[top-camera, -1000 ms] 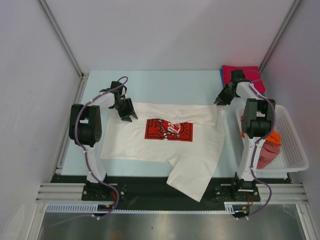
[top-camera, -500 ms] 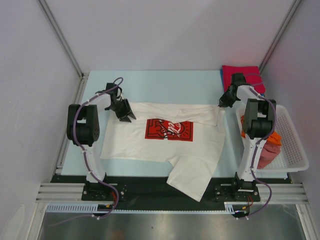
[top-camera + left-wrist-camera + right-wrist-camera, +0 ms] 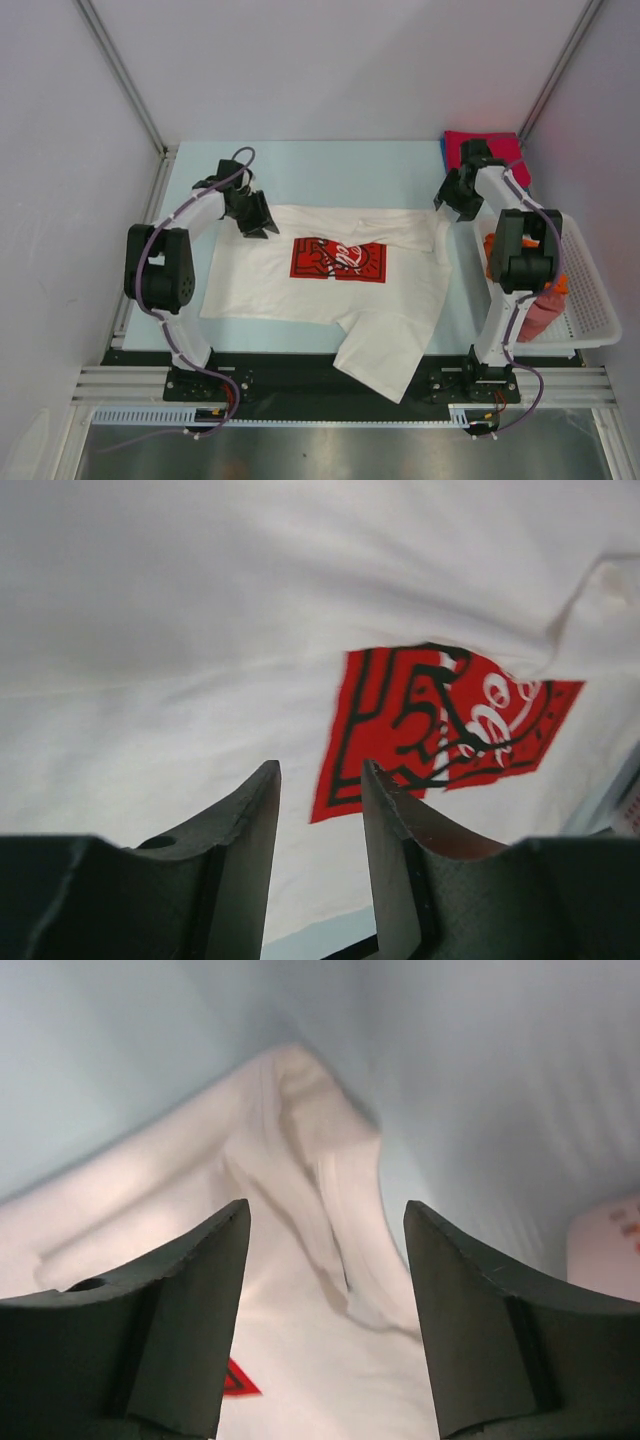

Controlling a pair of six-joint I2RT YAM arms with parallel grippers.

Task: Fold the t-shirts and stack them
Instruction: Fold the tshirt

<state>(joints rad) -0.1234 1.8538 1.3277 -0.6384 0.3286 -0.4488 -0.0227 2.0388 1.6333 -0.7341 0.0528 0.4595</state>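
Just below both arms' fingers, white t-shirt.

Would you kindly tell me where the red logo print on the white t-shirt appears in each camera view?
Top external: red logo print at the picture's centre, on the white t-shirt.
Left wrist: the print lies right of centre.
Right wrist: only the print's corner, low and left of centre.
Shared landmark: the white t-shirt's cloth around the print.

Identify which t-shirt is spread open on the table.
The white t-shirt with the red logo; the red one is folded, others bunched in the basket.
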